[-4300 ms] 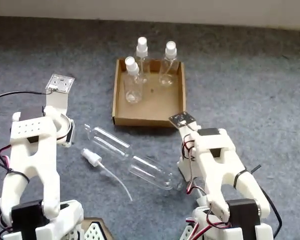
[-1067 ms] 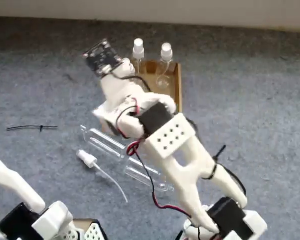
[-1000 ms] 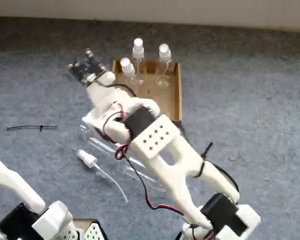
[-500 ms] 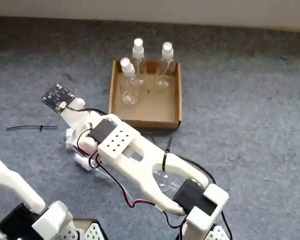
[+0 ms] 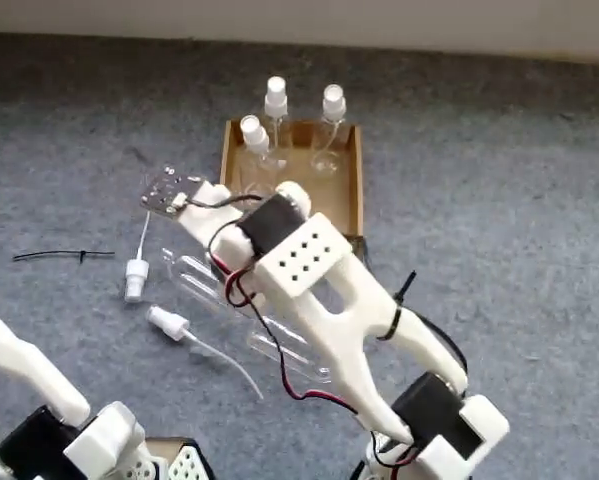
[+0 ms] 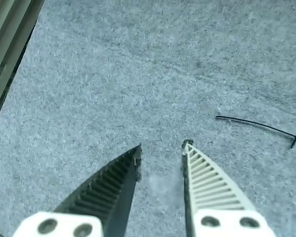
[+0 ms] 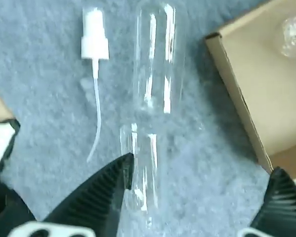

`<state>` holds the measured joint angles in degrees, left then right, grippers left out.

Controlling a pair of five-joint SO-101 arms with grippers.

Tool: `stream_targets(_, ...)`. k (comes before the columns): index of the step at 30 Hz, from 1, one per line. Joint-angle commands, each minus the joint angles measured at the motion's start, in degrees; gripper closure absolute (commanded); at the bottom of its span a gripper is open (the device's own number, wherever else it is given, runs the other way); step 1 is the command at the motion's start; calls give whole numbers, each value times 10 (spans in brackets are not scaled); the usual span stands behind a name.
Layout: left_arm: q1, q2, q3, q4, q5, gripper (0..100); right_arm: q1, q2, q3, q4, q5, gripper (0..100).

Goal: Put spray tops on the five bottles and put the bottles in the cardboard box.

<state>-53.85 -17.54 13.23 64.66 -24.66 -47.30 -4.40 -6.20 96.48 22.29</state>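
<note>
Swinging back from the left, the right arm [image 5: 309, 270] has left a second spray top [image 5: 136, 275] on the carpet [image 5: 499, 200], near the first spray top [image 5: 168, 322]. The right gripper [image 7: 202, 165] hangs wide open and empty over the lying bottles [image 7: 155, 64]. The left gripper [image 6: 162, 146] is partly open and also empty. Three capped bottles [image 5: 276, 110] stand in the cardboard box [image 5: 358, 190] near the carpet's far edge.

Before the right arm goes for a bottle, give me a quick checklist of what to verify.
1. Right claw open: ok.
2. Clear plastic bottle centred in that claw: not ok, it lies beside one finger.
3. White spray top free to pick up: ok.
4. Free floor in the brown cardboard box: ok.
5. Left claw open and empty: ok.
6. Which end of that bottle is the neck: the end nearer the claw.
</note>
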Motion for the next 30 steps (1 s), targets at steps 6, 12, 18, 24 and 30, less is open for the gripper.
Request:
stream_targets(6, -7, -1, 6, -8, -2, 867, 85, -128, 209, -7, 154, 634)
stream_targets(12, -4, -5, 24, -9, -2, 867, 87, -218, 479, -219, 140, 634)
stream_targets(18, -6, -6, 22, -9, -2, 867, 92, -266, 589, -315, 88, 631)
stream_targets(24, -3, -6, 24, -9, -2, 867, 91, -271, 610, -347, 84, 630)
stream_targets(30, -2, -6, 24, -9, -2, 867, 96, -282, 515, -256, 68, 630)
